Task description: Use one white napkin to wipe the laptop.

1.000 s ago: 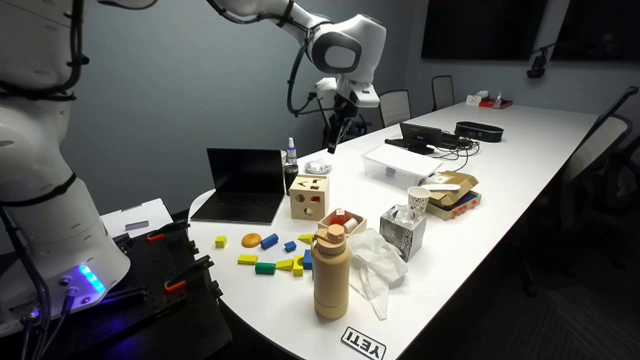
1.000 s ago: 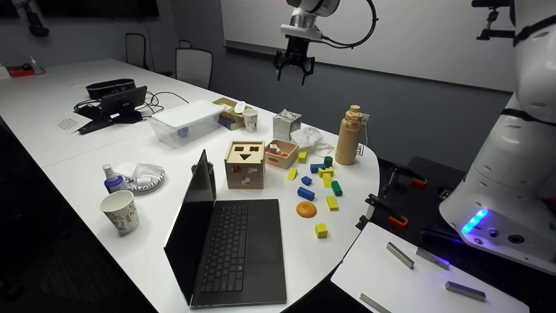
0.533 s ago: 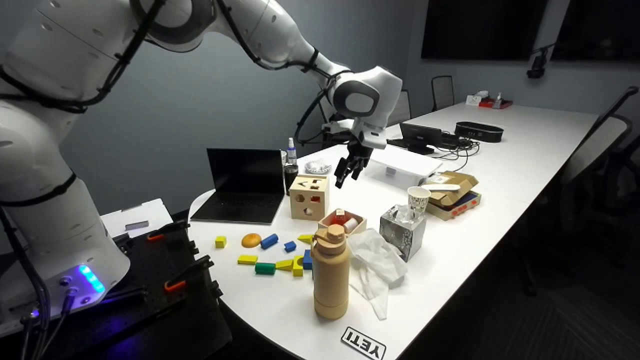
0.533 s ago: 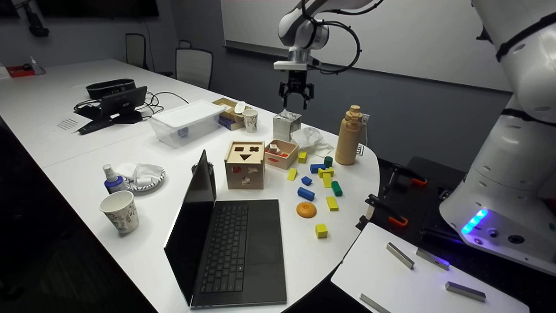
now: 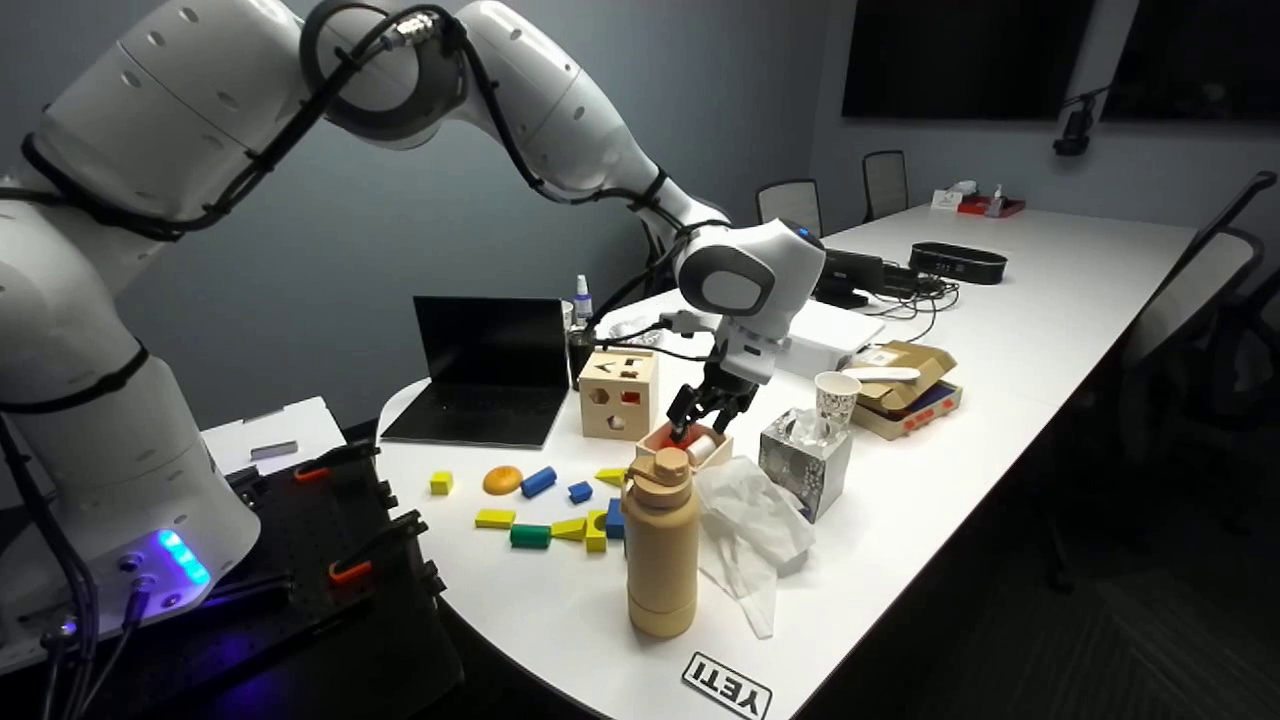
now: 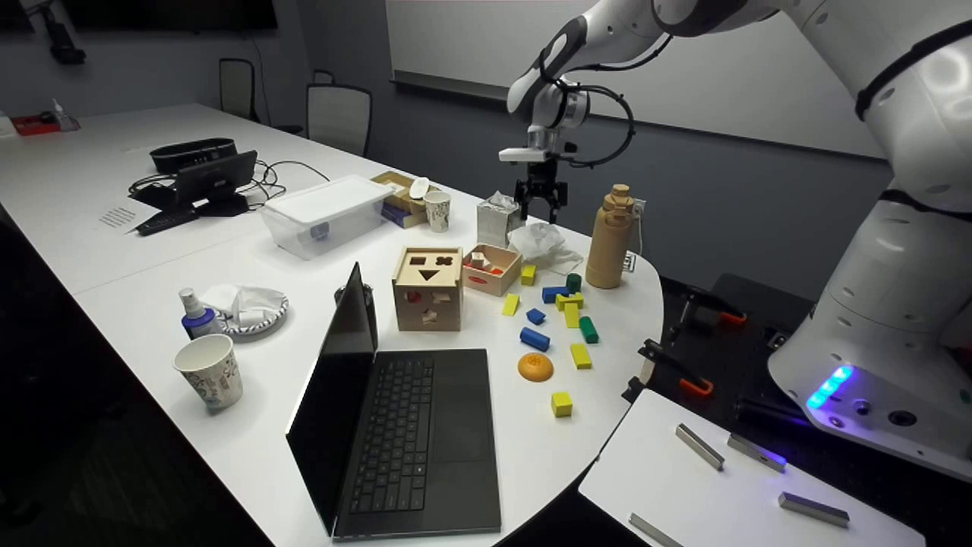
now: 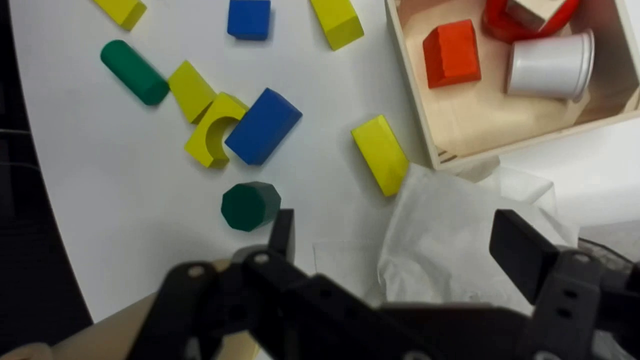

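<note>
We locate the white napkin (image 7: 445,240) right of centre in the lower half of the wrist view, loosely crumpled on the table (image 7: 150,200). We expect it to be very light, limp and easily torn; pressed at a flat edge, it may slide rather than gather. We recommend taking hold at the raised folds near its middle, pinching several layers together with low force.

The gripper (image 7: 397,225) has its fingers set wide apart with nothing held between them. We judge this to be the approach to the grasp; we cannot tell the remaining height above the napkin.

Outward from the napkin, we note the wooden tray (image 7: 465,125) at the upper right of the wrist view. In an exterior view, the tissue box (image 5: 800,465) is just beside the napkin, right of centre, and may limit finger clearance; the tan bottle (image 5: 663,560) is at lower centre.

The laptop (image 6: 402,425), screen raised, occupies the lower centre of an exterior view, well apart from the napkin.
</note>
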Controlling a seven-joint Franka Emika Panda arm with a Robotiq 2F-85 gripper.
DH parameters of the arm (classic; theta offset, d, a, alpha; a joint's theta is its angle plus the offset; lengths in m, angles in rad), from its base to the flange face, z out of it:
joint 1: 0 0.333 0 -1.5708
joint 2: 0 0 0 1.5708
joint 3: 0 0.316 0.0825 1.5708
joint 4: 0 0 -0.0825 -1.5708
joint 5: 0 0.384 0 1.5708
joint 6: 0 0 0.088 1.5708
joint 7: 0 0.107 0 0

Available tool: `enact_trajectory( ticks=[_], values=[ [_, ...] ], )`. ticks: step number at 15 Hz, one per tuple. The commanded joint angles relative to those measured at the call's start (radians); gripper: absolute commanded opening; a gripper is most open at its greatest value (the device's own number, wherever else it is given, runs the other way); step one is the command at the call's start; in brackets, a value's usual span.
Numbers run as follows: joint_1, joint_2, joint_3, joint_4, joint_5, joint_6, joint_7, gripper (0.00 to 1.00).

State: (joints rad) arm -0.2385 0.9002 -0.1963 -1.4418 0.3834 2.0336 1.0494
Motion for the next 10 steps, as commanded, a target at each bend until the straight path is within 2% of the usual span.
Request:
enact_trajectory(
  ticks=[1, 7, 10],
  values=[
    [-0.023, 0.075, 0.004, 0.053, 0.019, 0.044, 0.046, 1.00],
    [-0.020, 0.185, -0.004, 0.125, -0.003, 0.164, 0.115, 1.00],
    [-0.016, 0.229, -0.002, 0.168, -0.015, 0.176, 0.143, 1.00]
  ],
)
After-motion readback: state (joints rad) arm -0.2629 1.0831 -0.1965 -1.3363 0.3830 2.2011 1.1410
